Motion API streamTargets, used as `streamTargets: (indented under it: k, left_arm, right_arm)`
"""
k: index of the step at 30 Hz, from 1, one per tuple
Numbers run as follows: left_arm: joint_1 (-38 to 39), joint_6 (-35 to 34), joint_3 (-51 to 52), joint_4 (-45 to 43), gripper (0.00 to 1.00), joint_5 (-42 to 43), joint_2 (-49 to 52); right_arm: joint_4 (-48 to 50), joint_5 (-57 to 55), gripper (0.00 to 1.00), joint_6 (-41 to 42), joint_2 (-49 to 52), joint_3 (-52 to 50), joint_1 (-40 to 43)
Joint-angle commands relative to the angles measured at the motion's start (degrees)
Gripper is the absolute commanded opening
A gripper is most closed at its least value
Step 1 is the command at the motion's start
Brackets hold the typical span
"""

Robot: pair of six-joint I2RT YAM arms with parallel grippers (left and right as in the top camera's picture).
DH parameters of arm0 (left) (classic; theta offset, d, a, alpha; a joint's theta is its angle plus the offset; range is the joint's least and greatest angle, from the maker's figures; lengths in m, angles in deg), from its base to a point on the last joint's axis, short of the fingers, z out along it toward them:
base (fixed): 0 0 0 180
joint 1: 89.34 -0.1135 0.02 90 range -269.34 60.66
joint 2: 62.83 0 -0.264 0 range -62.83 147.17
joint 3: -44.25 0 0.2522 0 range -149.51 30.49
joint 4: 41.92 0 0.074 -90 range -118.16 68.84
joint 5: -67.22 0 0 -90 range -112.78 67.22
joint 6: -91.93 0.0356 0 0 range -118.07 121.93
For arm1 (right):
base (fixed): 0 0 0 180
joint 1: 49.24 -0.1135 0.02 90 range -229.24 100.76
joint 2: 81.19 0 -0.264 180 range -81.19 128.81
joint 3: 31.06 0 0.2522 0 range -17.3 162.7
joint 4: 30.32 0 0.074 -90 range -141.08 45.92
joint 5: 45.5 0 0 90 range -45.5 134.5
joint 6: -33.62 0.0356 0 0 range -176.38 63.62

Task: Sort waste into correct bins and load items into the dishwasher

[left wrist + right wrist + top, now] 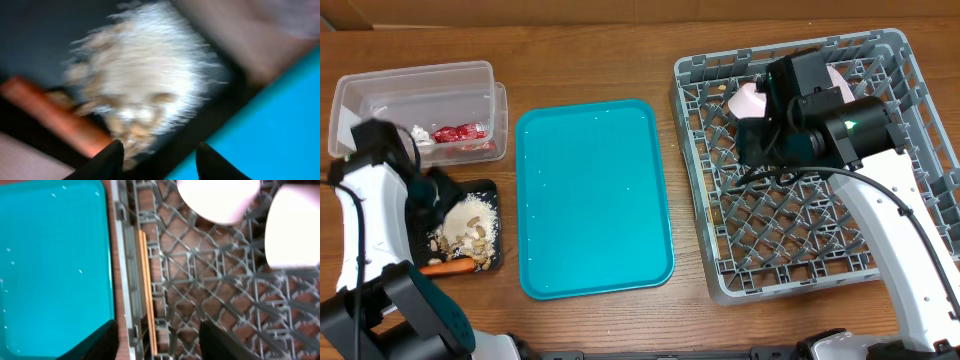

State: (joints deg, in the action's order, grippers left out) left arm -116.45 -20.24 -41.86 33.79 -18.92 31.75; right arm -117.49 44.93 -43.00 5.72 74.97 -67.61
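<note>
The clear tub (380, 95) at the far left holds the red wrapper (458, 132) and the white paper wad (421, 131). The black tray (492, 190) holds beige food scraps (465, 225) and the carrot (447, 267). My left gripper (160, 155) is open and empty just above the scraps (150, 85) and carrot (55, 117); that view is blurred. The grey dish rack (800, 240) holds pale-pink bowls (748, 98) at its far end. My right gripper (157, 340) is open and empty above the rack's left wall, over the chopsticks (147, 290). A bowl (217, 197) and a white dish (295, 230) show beyond.
The teal serving tray (590, 200) lies bare between the black tray and the rack; it also shows in the left wrist view (280, 125) and the right wrist view (50, 265). A strip of wooden table separates it from the rack.
</note>
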Motion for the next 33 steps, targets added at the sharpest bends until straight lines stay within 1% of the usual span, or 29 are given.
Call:
streamTargets:
  k: [1,3,4,6,7,9,10,11,12,13,14,15,16,17,19,20,22,24,25,26,27,28,30,31,32,33]
  left_arm:
    - [6.3,12.1,-7.8,1.9,0.50,14.2,-1.9]
    - [11.2,14.6,-11.9,4.4,0.56,11.7,-1.9]
    - [14.4,14.7,-14.1,6.2,0.61,8.9,-1.9]
    - [19.4,15.2,-17.7,12.3,0.73,6.2,-1.9]
    - [20.0,15.8,-18.1,13.6,0.73,6.3,-1.9]
    - [21.6,17.2,-18.8,20.5,0.72,6.2,-1.9]
    - [21.8,17.6,-18.8,23.0,0.63,6.3,-1.9]
    - [21.9,18.0,-18.7,25.6,0.44,6.3,-1.9]
    - [21.9,18.6,-18.7,27.7,0.21,6.3,-1.9]
    - [21.9,19.2,-18.7,29.8,0.15,6.3,-2.0]
    - [21.9,19.7,-18.7,31.4,0.11,6.2,-2.1]
    - [21.9,19.6,-18.6,33.0,0.10,6.1,-2.2]
    - [21.9,19.6,-18.5,34.3,0.07,6.1,-2.4]
    - [21.9,19.6,-18.3,34.9,0.04,6.1,-2.8]
    - [21.9,19.0,-16.5,34.9,0.04,6.1,-5.1]
    - [21.9,18.2,-14.8,34.9,0.04,6.0,-7.7]
    - [21.9,17.3,-12.7,34.4,0.04,5.3,-11.6]
    - [21.9,15.7,-10.1,32.5,0.05,2.5,-17.6]
    - [21.9,15.7,-8.6,30.7,0.06,1.6,-21.2]
    - [21.9,15.7,-7.6,29.3,0.11,1.5,-24.1]
    - [21.9,15.7,-6.4,27.4,0.17,1.5,-27.3]
    - [21.9,15.8,-4.2,23.4,0.28,1.8,-33.4]
    - [21.9,15.8,-1.8,19.2,0.35,1.4,-39.8]
    - [21.9,15.8,-0.8,17.6,0.45,1.5,-42.2]
    - [21.9,15.8,0.7,15.5,0.63,1.5,-45.5]
    - [21.9,15.7,1.9,14.0,0.90,1.5,-48.0]
  right_arm:
    - [4.4,6.6,0.62,-1.0,2.0,0.7,-0.4]
    - [7.5,11.4,0.65,-4.5,3.8,0.7,-0.8]
    - [9.4,14.3,0.69,-6.6,5.7,0.7,-1.2]
    - [8.7,15.1,0.76,-7.7,8.4,0.7,-1.5]
    - [7.8,15.1,0.77,-7.7,8.7,0.7,-1.5]
    - [4.4,14.2,0.77,-7.6,9.1,0.7,-1.2]
    - [3.2,13.8,0.76,-7.6,8.9,0.7,-0.9]
    - [2.1,13.6,0.75,-7.6,8.7,0.7,-0.7]
    - [0.9,13.6,0.72,-7.5,8.3,0.7,-0.4]
    - [-0.3,13.6,0.68,-7.5,7.8,0.7,-0.1]
    - [-1.4,13.6,0.62,-7.4,7.2,0.7,0.2]
    - [-2.2,13.6,0.58,-7.4,6.8,0.7,0.3]
    - [-3.0,13.6,0.51,-7.4,6.3,0.7,0.4]
    - [-4.3,13.5,0.50,-7.4,5.6,0.7,0.5]
    - [-6.1,12.9,0.44,-7.4,4.1,0.7,0.4]
    - [-7.0,12.3,0.39,-6.8,2.6,0.4,0.4]
    - [-6.9,11.4,0.39,-5.4,-0.1,-1.0,0.4]
    - [-5.6,10.3,0.39,-4.2,-4.4,-3.7,0.4]
    - [-4.5,9.9,0.39,-3.9,-6.6,-5.0,0.4]
    - [-2.8,9.7,0.40,-3.4,-9.3,-7.0,0.4]
    - [-1.2,9.4,0.40,-3.0,-11.6,-8.7,0.4]
    - [2.6,8.5,0.41,-2.7,-17.0,-13.0,0.4]
    - [7.6,5.0,0.44,-0.6,-24.0,-19.1,0.4]
    - [8.7,4.3,0.45,-0.3,-25.6,-20.5,0.4]
    - [11.1,2.4,0.47,0.3,-29.0,-23.7,0.4]
    - [13.4,1.0,0.49,0.4,-32.3,-26.8,0.4]
